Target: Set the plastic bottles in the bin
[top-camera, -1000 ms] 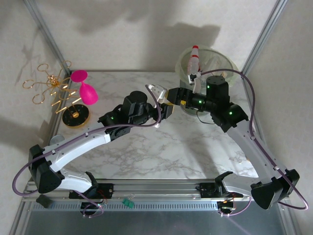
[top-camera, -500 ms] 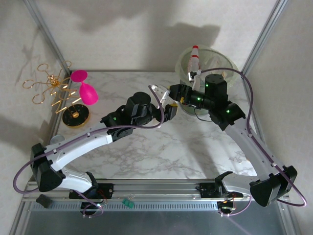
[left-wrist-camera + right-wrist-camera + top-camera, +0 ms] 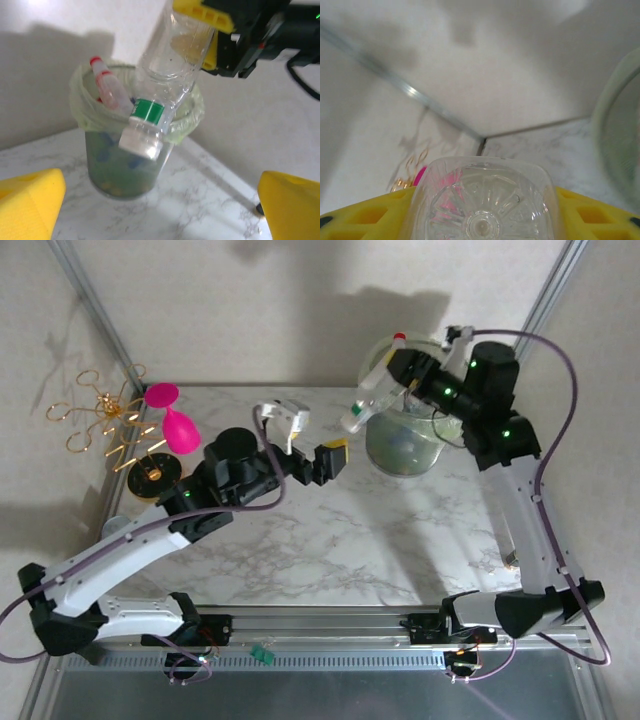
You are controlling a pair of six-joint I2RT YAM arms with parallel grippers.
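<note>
A second ago the two grippers sat close together, high over the white marble-patterned desk (image 3: 330, 540), just left of the tall round pale-green translucent plastic bin (image 3: 408, 448). Now they are well apart. The right gripper (image 3: 402, 373) has risen well above the bin's rim, and the left gripper (image 3: 318, 456) has drawn back toward the middle of the desk.

The bin stands at the desk's far right corner, as before. A clear bottle with a red cap (image 3: 398, 340) still leans inside it, its neck poking above the rim.

The right gripper's jaws are clamped on the base end of a clear plastic bottle with a white cap and a green neck band (image 3: 368, 400). In the right wrist view the bottle's ribbed bottom (image 3: 482, 212) fills the gap between the two yellow pads (image 3: 365, 217).

From the jaws the bottle slants down and to the left, cap lowest. In the left wrist view that cap hangs in front of the bin's bag-lined rim (image 3: 192, 112), beside the red-capped bottle (image 3: 107, 87).

The left gripper's jaws stand wide and hold nothing. Its yellow pads (image 3: 30, 200) show at both lower corners of its wrist view.
</note>
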